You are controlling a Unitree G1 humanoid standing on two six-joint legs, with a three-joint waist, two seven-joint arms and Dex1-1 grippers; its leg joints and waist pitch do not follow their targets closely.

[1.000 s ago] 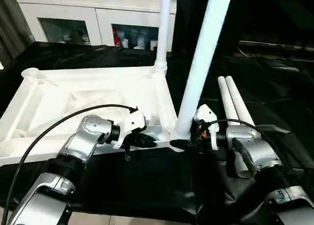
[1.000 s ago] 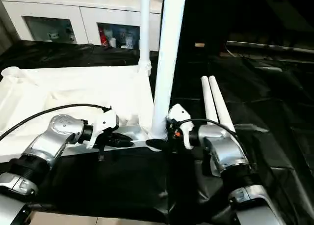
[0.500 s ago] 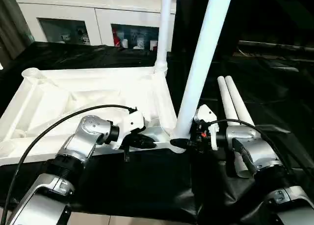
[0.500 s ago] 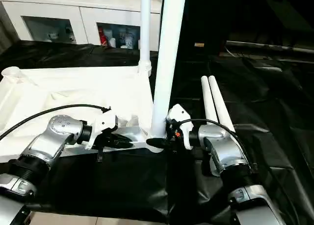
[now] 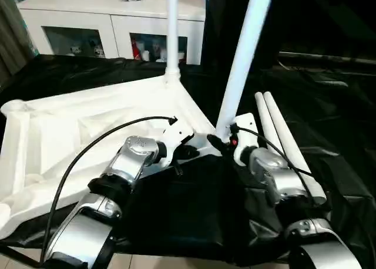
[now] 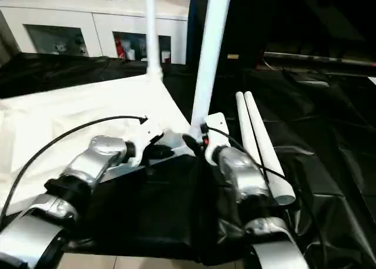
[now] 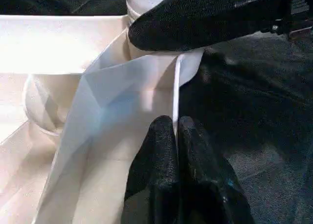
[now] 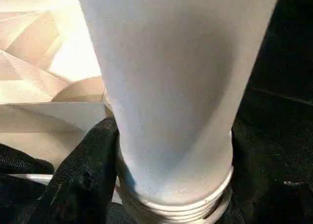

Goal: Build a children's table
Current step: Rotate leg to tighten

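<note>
Tabletop (image 5: 88,128): I see it lying underside up on the black cover (image 5: 188,216), ribs showing, spread from 9 to 12 o'clock ahead of my arms; its near-right corner sits at the centre of my head view.
Far leg (image 5: 173,28): standing upright in the far-right corner socket, at about 12 o'clock.
Near leg (image 5: 244,57): rising from the near-right corner socket, tilted toward 1 o'clock; its threaded end shows at the socket in my right wrist view.
Right gripper (image 5: 218,144): black fingers (image 8: 78,180) spread around the base of the near leg, one on each side, touching it.
Left gripper (image 7: 177,136): fingers closed on the tabletop's thin edge wall, pinching it between them just beside that same corner; the right gripper's finger crosses above them in the left wrist view.
Spare legs (image 5: 282,140): two lying side by side on the cover at 3 o'clock, touching each other.
Cabinet (image 5: 111,22): white, glass doors, behind at 11 o'clock.
</note>
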